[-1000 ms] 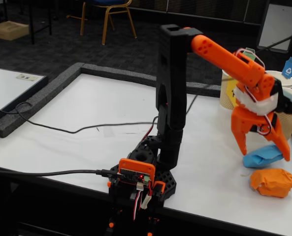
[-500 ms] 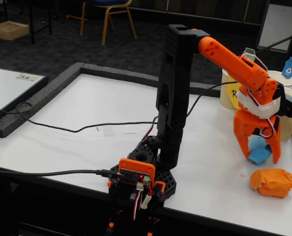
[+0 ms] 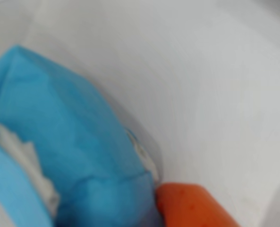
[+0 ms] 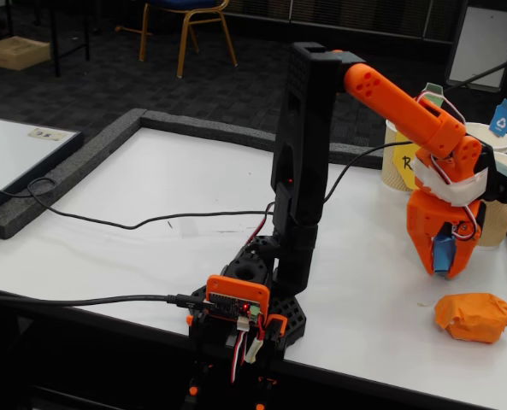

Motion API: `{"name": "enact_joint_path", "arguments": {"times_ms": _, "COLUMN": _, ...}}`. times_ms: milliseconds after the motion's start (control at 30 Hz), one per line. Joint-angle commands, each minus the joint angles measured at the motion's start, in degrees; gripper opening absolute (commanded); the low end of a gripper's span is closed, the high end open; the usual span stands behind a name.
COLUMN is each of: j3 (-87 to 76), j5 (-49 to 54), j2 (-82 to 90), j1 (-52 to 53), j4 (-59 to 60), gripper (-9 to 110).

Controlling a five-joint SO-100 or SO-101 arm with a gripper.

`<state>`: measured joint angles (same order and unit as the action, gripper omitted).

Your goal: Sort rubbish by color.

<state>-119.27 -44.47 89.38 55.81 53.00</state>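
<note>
Your desk (image 4: 176, 184) is big, flat, white and smooth, so a dropped paper ball can roll or slide far on it. Your arm (image 4: 390, 98) is hard orange and black plastic, bent down at the right side of the fixed view. The paper cups (image 4: 400, 162) behind it are beige and light, with little flags; if you swing low, you may knock one over. The orange ball (image 4: 475, 316) is crumpled paper with sharp folds, lying on the desk near the claw but apart from it.

The claw (image 4: 442, 266) is pinched tight around the blue ball (image 4: 442, 253), just above the desk. In the wrist view the blue ball (image 3: 69, 156) is soft, creased paper with white showing inside, pressed against an orange finger (image 3: 191, 205). Soft paper squashes, so it may slip out if you lift fast.
</note>
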Motion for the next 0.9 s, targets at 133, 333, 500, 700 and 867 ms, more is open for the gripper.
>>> {"name": "enact_joint_path", "arguments": {"times_ms": 133, "j3": 7.6, "j5": -0.1, "j2": 10.2, "j1": 2.3, "j4": 1.1, "gripper": 0}}
{"name": "enact_joint_path", "arguments": {"times_ms": 333, "j3": 7.8, "j5": 0.0, "j2": 20.4, "j1": 3.0, "j4": 3.3, "gripper": 0}}
{"name": "enact_joint_path", "arguments": {"times_ms": 500, "j3": 8.0, "j5": 0.0, "j2": 29.3, "j1": 3.0, "j4": 5.0, "gripper": 0}}
{"name": "enact_joint_path", "arguments": {"times_ms": 700, "j3": 8.3, "j5": 0.6, "j2": 39.2, "j1": 3.0, "j4": 7.3, "gripper": 0}}
{"name": "enact_joint_path", "arguments": {"times_ms": 867, "j3": 9.5, "j5": 0.7, "j2": 45.6, "j1": 3.0, "j4": 9.4, "gripper": 0}}
